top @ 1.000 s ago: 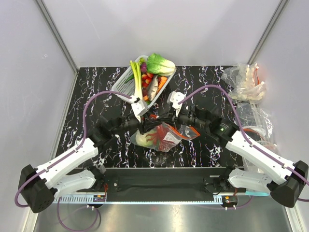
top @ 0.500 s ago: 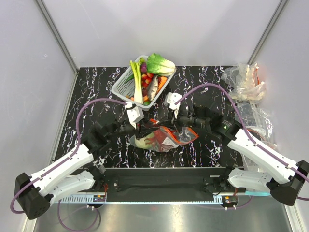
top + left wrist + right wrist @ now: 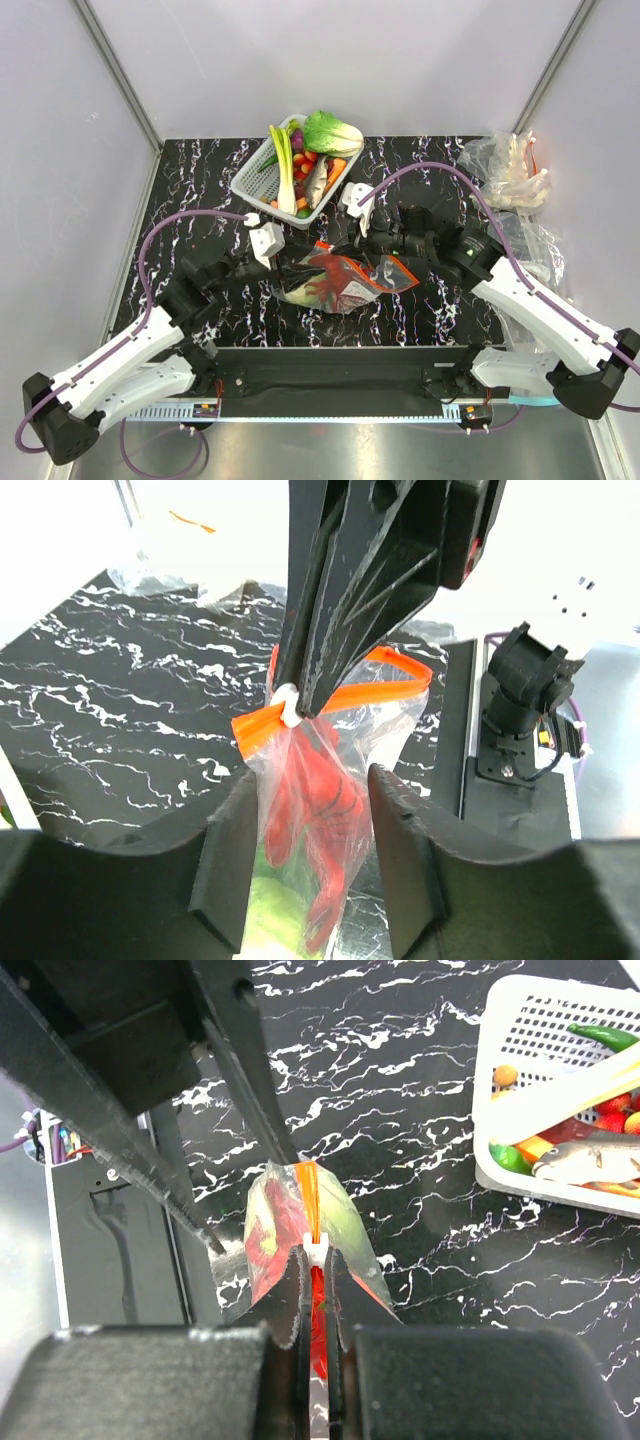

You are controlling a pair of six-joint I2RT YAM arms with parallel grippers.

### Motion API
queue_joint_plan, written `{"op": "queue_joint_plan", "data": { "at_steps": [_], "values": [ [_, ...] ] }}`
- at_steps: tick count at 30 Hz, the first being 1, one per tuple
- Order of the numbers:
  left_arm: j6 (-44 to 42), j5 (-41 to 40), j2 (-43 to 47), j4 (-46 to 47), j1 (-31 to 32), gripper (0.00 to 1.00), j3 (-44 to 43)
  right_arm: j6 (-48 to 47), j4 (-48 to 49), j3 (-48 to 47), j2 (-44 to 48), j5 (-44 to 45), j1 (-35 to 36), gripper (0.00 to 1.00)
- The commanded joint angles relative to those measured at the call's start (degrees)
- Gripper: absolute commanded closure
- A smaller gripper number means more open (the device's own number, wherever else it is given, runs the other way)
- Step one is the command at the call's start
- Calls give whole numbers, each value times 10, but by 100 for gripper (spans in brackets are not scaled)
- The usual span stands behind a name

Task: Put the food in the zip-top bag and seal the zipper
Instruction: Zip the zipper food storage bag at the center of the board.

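As seen from overhead, the zip-top bag [image 3: 345, 280] sat near the middle of the black marbled table [image 3: 190, 190], between the two arms, with the red lobster [image 3: 325, 285] and the pale green cabbage [image 3: 295, 293] both inside it. That view also took in a white basket [image 3: 262, 178] of toy foods at the far edge, a leek [image 3: 285, 165] laid across it, a bok choy [image 3: 333, 132] at its corner, and a heap of crumpled clear plastic [image 3: 505, 170] at the far right. It did not make the fingers of either tool clear. The right wrist view showed the right gripper [image 3: 315, 1260] pressed together on the zipper [image 3: 308, 1195], the orange strip running straight away from its tips, with part of the basket and a grey toy fish [image 3: 590, 1160] to the upper right. The left wrist view showed the left gripper [image 3: 318, 810] spread wide, the bag hanging between its fingers [image 3: 240, 860], touching neither as far as could be told. From that side the right tool came down from above and nipped the strip near one end. The other end of the strip stood parted in a loop, a detail neither other view gave. Whether the bag's bottom rested on the table could not be told.
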State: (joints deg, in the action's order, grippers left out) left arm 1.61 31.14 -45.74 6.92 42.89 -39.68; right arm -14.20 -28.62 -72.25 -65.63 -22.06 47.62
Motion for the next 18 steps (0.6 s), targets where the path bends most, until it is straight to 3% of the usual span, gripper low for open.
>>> {"op": "queue_joint_plan", "data": {
  "at_steps": [1,3,5,8,9,13,15,17,18],
  "values": [
    [2,-13,12,23,1,56,-15,-8,-6,-40,-1,-15,-3,100],
    [2,-16,5,28,0,65,-22,-8,-9,-42,-3,-21,-2,100],
    [2,-19,-5,28,0,66,-29,-8,-11,-44,-4,-24,-2,100],
    [2,-16,-27,39,1,77,-37,-9,-12,-44,-5,-30,-1,100],
    [2,-14,-36,43,0,85,-38,-9,-13,-44,-4,-32,-1,100],
    [17,-6,-52,93,0,100,-33,-8,-13,-38,-5,-32,-1,100],
    [17,0,-55,100,0,100,-32,-7,-8,-30,1,-30,-1,100],
    [13,-2,-56,93,0,100,-33,-3,1,-23,11,-25,-1,90],
    [11,-6,-52,88,1,100,-32,0,5,-15,16,-12,-1,68]
  ]
}}
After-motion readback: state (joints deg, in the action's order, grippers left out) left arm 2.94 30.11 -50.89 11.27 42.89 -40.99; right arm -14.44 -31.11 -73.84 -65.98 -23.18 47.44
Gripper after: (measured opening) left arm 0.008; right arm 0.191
